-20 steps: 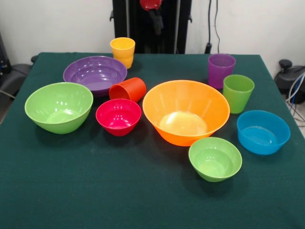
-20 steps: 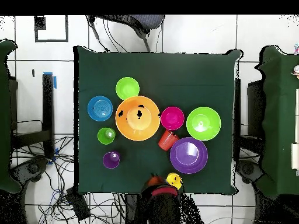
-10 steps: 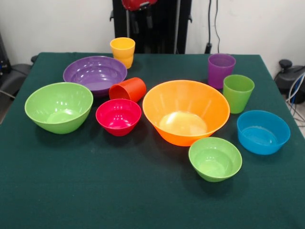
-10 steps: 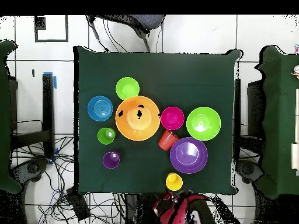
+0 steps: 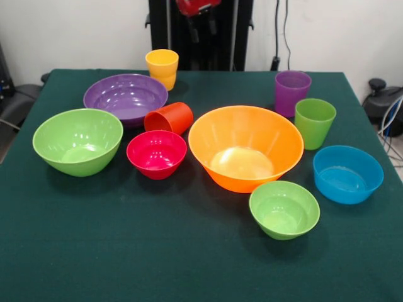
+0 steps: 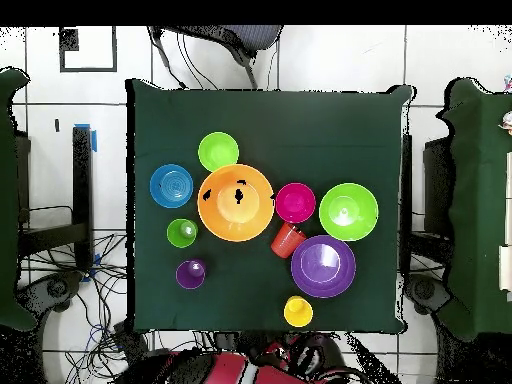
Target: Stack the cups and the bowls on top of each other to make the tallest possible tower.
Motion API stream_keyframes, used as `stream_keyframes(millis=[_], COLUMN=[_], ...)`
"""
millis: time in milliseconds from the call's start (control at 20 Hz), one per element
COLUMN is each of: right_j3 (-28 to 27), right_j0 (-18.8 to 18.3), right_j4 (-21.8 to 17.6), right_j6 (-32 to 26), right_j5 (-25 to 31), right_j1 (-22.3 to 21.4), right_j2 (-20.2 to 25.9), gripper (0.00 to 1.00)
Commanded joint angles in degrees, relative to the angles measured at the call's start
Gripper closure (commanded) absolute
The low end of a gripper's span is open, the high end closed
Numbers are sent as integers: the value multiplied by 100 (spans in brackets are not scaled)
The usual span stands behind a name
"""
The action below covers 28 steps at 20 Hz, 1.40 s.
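Nothing is stacked; every piece sits apart on the green table (image 5: 189,264). Bowls: orange (image 5: 245,146), purple (image 5: 126,97), big light green (image 5: 77,140), magenta-red (image 5: 157,153), small light green (image 5: 284,209), blue (image 5: 347,173). The yellow (image 5: 162,68), purple (image 5: 292,92) and green (image 5: 315,122) cups stand upright. An orange-red cup (image 5: 169,117) lies on its side between the purple and magenta bowls. My gripper (image 5: 202,34) hangs open and empty behind the table's far edge, right of the yellow cup. In the overhead view the arm (image 6: 290,358) lies off the table beside the yellow cup (image 6: 298,311).
The orange bowl (image 6: 236,203) sits mid-table with the rest crowded around it. Bare cloth covers the side away from the arm (image 6: 300,120). Cables (image 6: 90,330) lie on the floor by the robot's base, and a chair (image 6: 225,40) stands beyond the table.
The arm's red head has shifted sideways at the top edge of the front view. In the overhead view it has drawn back off the table. No cup or bowl has moved.
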Motion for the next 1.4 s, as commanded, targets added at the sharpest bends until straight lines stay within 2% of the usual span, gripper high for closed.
stream_keyframes(millis=[50, 100, 200, 300, 450, 600, 800, 950, 1150, 1250, 1300, 1400], right_j3=[-608, -542, -531, -533, -535, -583, -628, -569, -550, -510, -447, -398], right_j0=[884, 1040, 1261, 1378, 1440, 1375, 1622, 1782, 1985, 1836, 1674, 1735], right_j4=[-622, -1060, -1381, -1469, -1461, -1069, -1341, -1187, -1500, -1363, -1312, -1613], right_j6=[-1606, -1126, -866, -887, -881, -1495, -1237, -1598, -1259, -1611, -1789, -1624], right_j5=[447, 531, 471, 440, 388, 329, 476, 532, 482, 255, -58, 30], right_j1=[114, 64, 24, 16, -43, -199, -327, -754, -894, -1050, -1028, -767], right_j2=[394, 461, 433, 423, 421, 431, 447, 354, 373, 444, 564, 688], gripper=[0, 0, 0, 0, 0, 0, 0, 0, 0, 0, 0, 0])
